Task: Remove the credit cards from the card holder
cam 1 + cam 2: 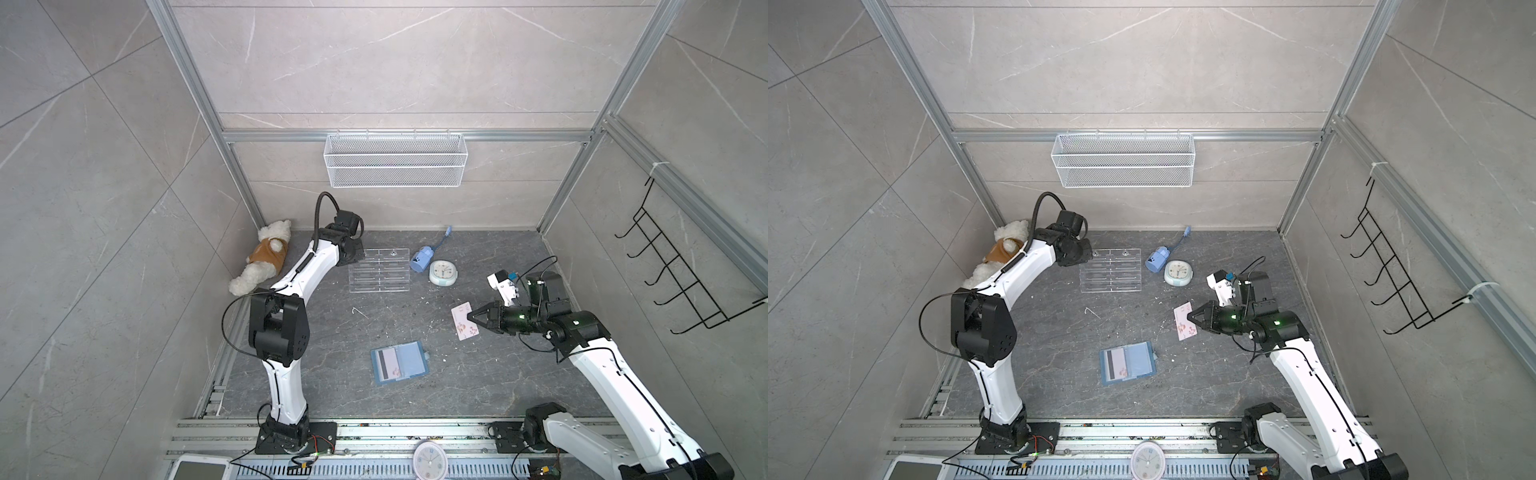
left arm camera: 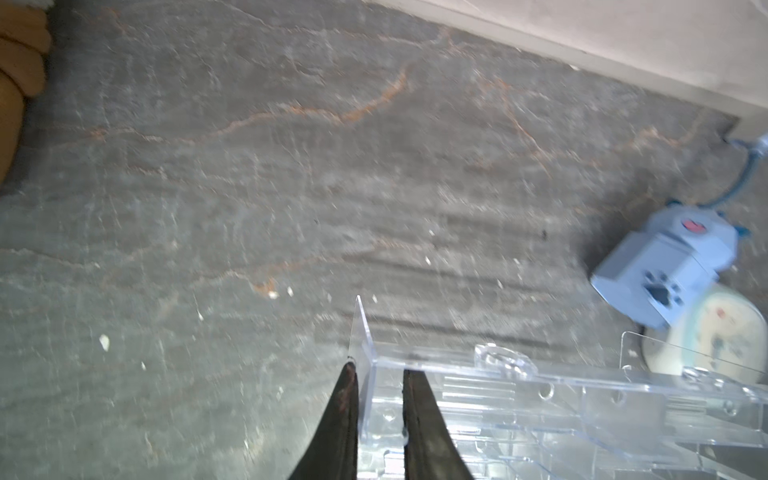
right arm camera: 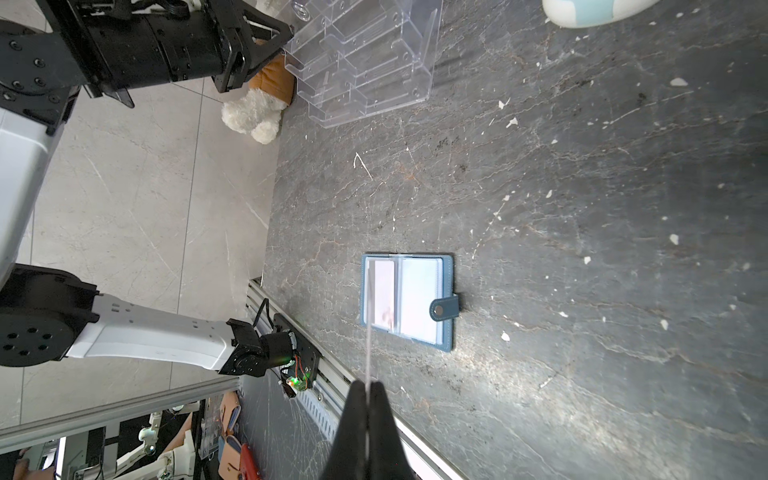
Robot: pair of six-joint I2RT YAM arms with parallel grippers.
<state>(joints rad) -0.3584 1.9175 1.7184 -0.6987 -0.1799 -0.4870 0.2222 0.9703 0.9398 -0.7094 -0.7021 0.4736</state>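
plush dog (image 1: 266, 259): far back-left of the card holder (image 1: 399, 363), against the wall. Not in play.
left claw (image 2: 378, 368): well behind and left of the card holder, at a corner of the clear acrylic rack (image 1: 380, 270). Jaws stand a narrow gap apart with the rack's end wall between them. Can't tell if it's clamped or just straddling.
card holder: open, flat on the counter (image 1: 478, 386), snap tab pointing right.
sleeved credit card (image 1: 386, 364): in the holder's left sleeve, dark stripe up. Right sleeve looks empty.
held credit card (image 1: 462, 322): back-right of the holder, well apart from it, floral face up. Looks lifted off the counter.
right claw (image 1: 471, 318): clenched on the held card's right edge.
step: my read is one card out and in carry, one card to go.
next: set the held card on bare counter away from the holder and let go. Then pinch the striped card's exposed edge. The holder may slide or lift, so it probably needs pinning.
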